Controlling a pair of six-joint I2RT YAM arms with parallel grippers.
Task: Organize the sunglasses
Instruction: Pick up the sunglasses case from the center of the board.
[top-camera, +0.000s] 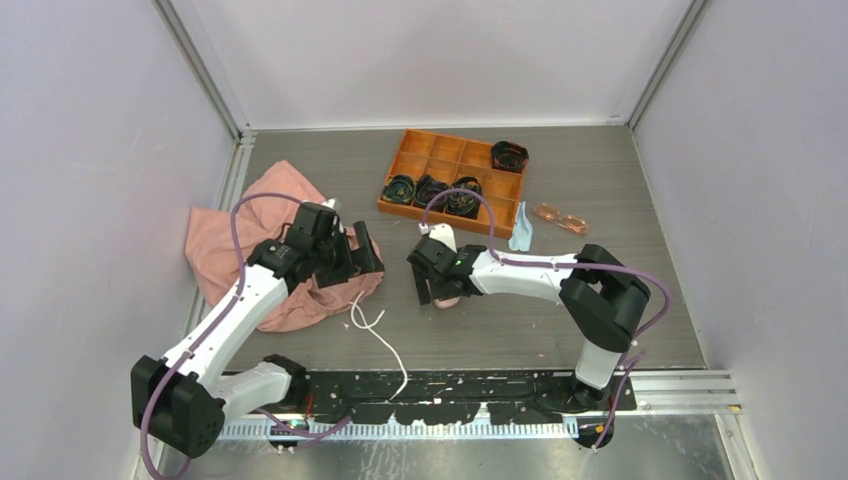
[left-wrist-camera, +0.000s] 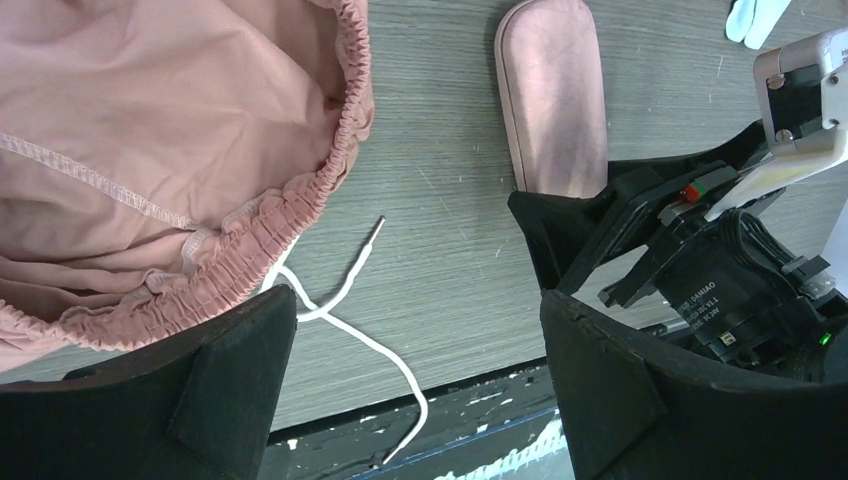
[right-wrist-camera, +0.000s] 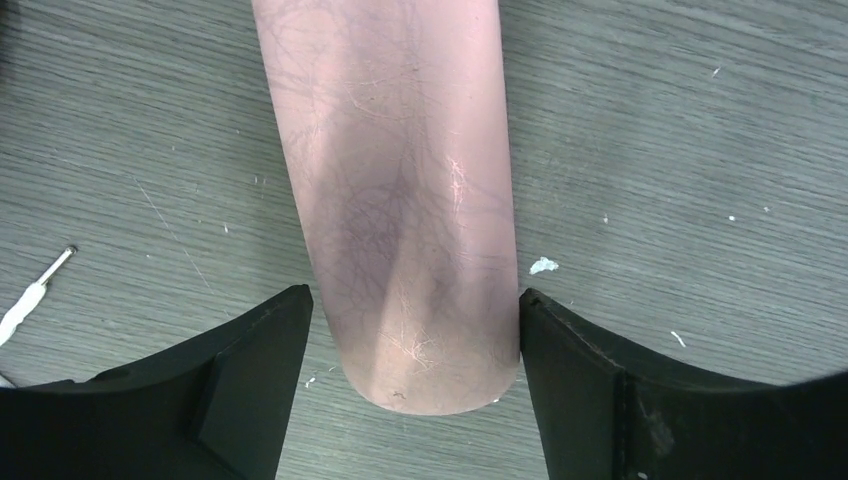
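The sunglasses (top-camera: 560, 217) lie small and blurred on the surface (top-camera: 500, 340), just right of the orange tray (top-camera: 448, 152). Nearer than the tray, the right claw (right-wrist-camera: 410, 300) stands apart astride the pink case (right-wrist-camera: 400, 180), hiding most of it from above. The left claw (left-wrist-camera: 420, 320) also gapes.

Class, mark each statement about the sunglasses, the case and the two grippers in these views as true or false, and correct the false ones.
1. The sunglasses lie on the table, right of the orange tray. True.
2. The right gripper holds the sunglasses. False: its open fingers straddle the pink case.
3. The left gripper is shut on the pink garment. False: it is open and empty, at the garment's edge.
4. A light blue cloth lies between the tray and the sunglasses. True.
5. The pink case sits in the tray. False: it lies on the table.
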